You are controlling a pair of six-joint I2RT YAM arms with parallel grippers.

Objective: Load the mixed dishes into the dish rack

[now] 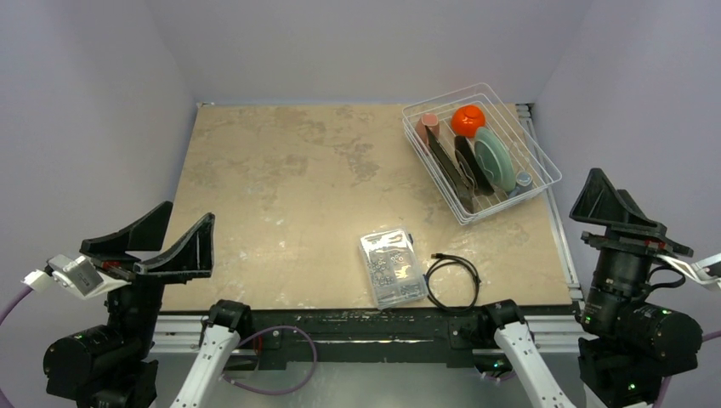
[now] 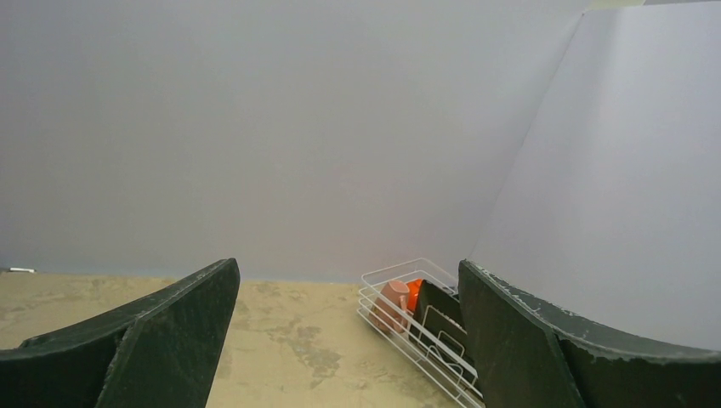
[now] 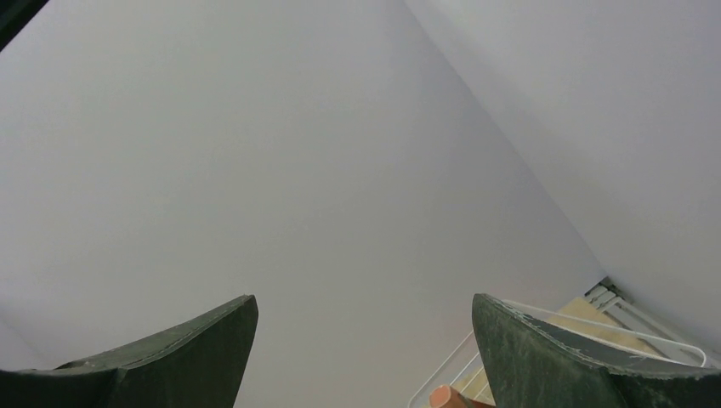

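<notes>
- While both arms sit at the 6 o'clock edge of the table (image 1: 281, 187), the dish rack (image 1: 497, 202) stands at approx. 2 o'clock on the tabletop, turned at an angle to the table edges.
- Inside rack: pink cup (image 1: 429, 121) in the 11 o'clock corner, orange bowl (image 1: 468, 120) just beside it at 12.
- Dark teal square plate (image 1: 442, 160) stands on edge between the wires, mid-rack.
- Pale green round flowered plate (image 1: 495, 159) also on edge, toward 3 o'clock of the teal one.
- Small grey mug (image 1: 523, 179) tucked in the 4 o'clock corner, next to the green plate.
- Left gripper (image 1: 190, 212): raised off the table, fingers spread wide, nothing between them; wrist cam looks toward the rack.
- Right gripper (image 3: 364, 302): also spread wide & empty, aimed up at the wall, w/ only the rack rim and cup in its view.
- Clear plastic box (image 1: 392, 268) at approx. 5 o'clock near the table edge; coiled black cable (image 1: 452, 280) just beside it at its 3 o'clock.
</notes>
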